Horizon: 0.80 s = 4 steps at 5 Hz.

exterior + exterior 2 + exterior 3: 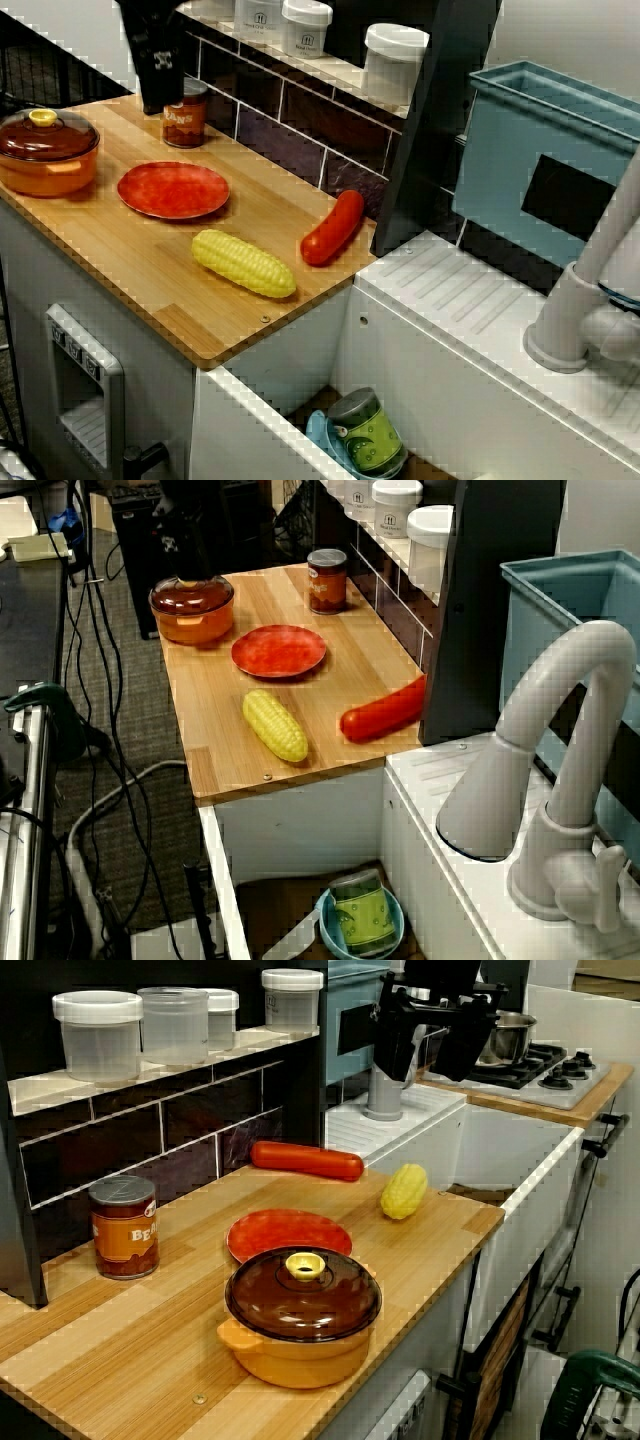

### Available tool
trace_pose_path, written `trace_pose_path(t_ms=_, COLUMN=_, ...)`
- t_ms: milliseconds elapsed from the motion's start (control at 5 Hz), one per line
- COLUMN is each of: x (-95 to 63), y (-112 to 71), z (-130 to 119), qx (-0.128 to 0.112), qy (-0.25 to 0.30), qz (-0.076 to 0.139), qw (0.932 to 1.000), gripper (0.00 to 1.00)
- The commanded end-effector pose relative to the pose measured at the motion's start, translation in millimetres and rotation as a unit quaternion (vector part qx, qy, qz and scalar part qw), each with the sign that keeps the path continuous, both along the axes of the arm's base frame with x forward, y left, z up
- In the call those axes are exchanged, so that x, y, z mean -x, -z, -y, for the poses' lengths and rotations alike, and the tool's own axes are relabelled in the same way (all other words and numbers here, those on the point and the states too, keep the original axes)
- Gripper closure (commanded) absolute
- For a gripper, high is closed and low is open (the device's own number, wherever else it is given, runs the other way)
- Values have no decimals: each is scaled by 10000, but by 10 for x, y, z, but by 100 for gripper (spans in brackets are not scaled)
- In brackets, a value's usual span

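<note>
Pot point(300, 1310) hugs counter point(120, 1350) front edge — pincer point(426, 1068) aloft, jaws apart.

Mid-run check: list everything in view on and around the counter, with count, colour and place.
counter: 1, light wood, left of the sink
pot: 1, orange with brown lid, counter's far end
can: 1, brown-orange, against the tiled wall
plate: 1, red, between pot and corn
corn: 1, yellow, near the front edge
sausage: 1, red, by the wall
jars: 4, clear with white lids, on the shelf
bin: 1, teal, behind the sink
faucet: 1, whitish, at the sink
bowl: 1, blue, in the sink
cup: 1, green, in the bowl
stove: 1, white, beyond the sink
gripper: 1, black, open, empty, raised above the counter
</note>
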State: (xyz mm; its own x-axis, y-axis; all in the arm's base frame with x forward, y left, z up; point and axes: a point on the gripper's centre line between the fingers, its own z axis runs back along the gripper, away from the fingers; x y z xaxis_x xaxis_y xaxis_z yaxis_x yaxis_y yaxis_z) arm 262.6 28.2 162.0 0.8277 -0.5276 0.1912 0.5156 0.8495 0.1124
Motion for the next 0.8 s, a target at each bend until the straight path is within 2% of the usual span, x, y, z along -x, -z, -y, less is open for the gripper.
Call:
trace_pose_path(t_ms=0, x=-184, y=45, z=54, qx=-183, qy=1547, qz=325, qw=9873, gripper=0)
trace_pose_path(t_ms=200, x=-191, y=148, z=129, qx=-273, qy=1934, qz=383, qw=9800, gripper=0)
trace_pose_path(t_ms=600, x=-97, y=368, z=351, qx=-333, qy=2430, qz=305, qw=9690, gripper=0)
